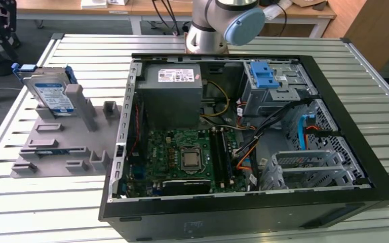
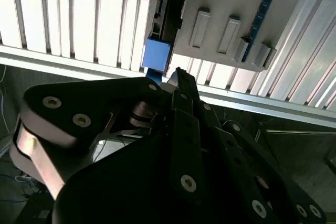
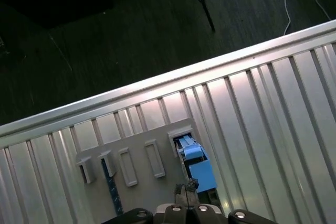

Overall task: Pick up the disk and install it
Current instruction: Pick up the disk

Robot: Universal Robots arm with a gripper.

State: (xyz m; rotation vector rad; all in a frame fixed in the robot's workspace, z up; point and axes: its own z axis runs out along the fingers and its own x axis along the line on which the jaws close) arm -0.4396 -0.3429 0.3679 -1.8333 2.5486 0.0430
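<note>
Zero pickup progress: disk (image 1: 49,93) stands in grey holder (image 1: 52,152); gripper (image 3: 186,188) hovers over holder, fingers (image 2: 181,103) closed, empty. Grasp calls for opening them.

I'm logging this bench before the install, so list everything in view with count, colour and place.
disk: one, silver with blue rail, upright in the fixture
fixture: one, grey, exterior view's left
computer case: one, black, open, beside the fixture
power supply: one, grey, inside the case
motherboard: one, green, inside the case
drive bracket: one, blue, inside the case
table: one, silver, slatted, under everything
robot arm: one, grey with blue cap, by the case's power-supply end
gripper: one, black, shut, close to the disk's blue end
</note>
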